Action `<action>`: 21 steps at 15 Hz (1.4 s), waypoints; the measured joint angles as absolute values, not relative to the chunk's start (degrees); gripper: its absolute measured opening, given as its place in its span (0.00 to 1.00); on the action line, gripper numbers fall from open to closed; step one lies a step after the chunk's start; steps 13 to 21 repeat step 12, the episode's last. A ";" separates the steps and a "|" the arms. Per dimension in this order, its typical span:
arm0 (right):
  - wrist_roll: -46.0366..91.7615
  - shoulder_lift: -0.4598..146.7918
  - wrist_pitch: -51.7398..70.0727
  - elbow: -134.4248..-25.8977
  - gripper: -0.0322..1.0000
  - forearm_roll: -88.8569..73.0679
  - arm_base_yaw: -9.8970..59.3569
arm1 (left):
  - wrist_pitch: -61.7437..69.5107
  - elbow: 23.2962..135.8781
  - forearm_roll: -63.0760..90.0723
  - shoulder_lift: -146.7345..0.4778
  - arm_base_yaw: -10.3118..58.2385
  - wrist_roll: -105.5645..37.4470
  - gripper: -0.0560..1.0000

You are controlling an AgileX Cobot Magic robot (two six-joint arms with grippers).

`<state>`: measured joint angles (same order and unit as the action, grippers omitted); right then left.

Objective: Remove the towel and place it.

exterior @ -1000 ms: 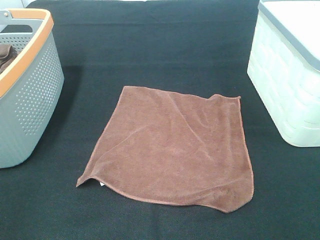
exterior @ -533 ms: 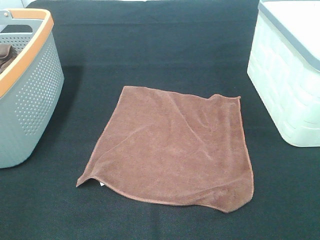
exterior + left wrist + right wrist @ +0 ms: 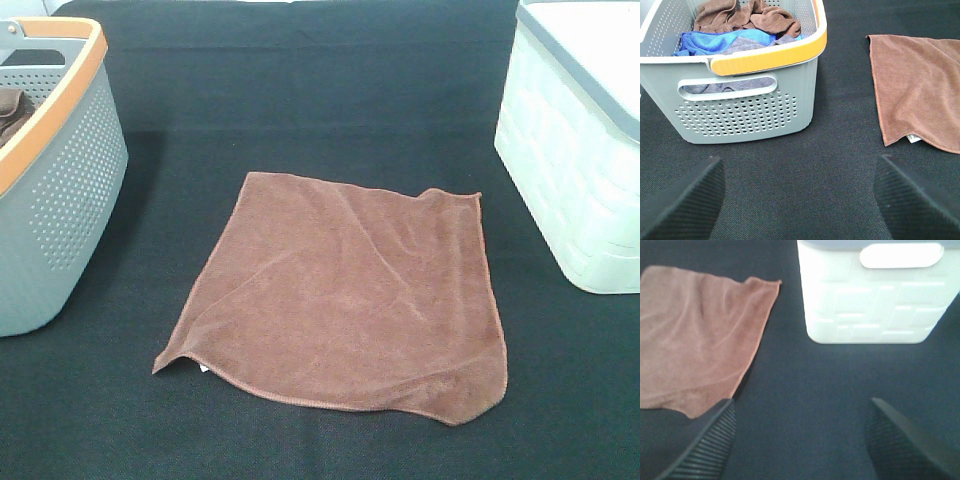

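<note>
The towel (image 3: 345,290) lies spread flat on the black cloth in the middle of the table, a small white tag (image 3: 203,369) at its near left corner. The left wrist view also catches the towel (image 3: 920,85) and its tag (image 3: 912,138), well apart from my left gripper (image 3: 800,200), which is open and empty near the grey basket. My right gripper (image 3: 800,440) is open too, with nothing between its fingers; the towel (image 3: 695,335) lies off to one side of it. Neither gripper shows in the high view.
A grey perforated basket (image 3: 60,210) with an orange rim stands at the left, holding bunched brown (image 3: 747,17) and blue (image 3: 715,42) cloths. A white lidded bin (image 3: 575,150) stands at the right. Black cloth covers the table.
</note>
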<state>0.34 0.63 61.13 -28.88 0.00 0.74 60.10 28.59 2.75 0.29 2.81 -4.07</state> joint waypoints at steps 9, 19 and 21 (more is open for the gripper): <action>0.34 -0.40 61.13 -28.88 0.70 0.00 0.74 | 60.10 28.59 2.75 0.29 2.81 -4.07 0.79; 0.34 -0.40 61.13 -28.88 0.70 0.00 0.74 | 60.10 28.59 2.75 0.29 2.81 -4.07 0.79; 0.34 -0.40 61.13 -28.88 0.70 0.00 0.74 | 60.10 28.59 2.75 0.29 2.81 -4.07 0.79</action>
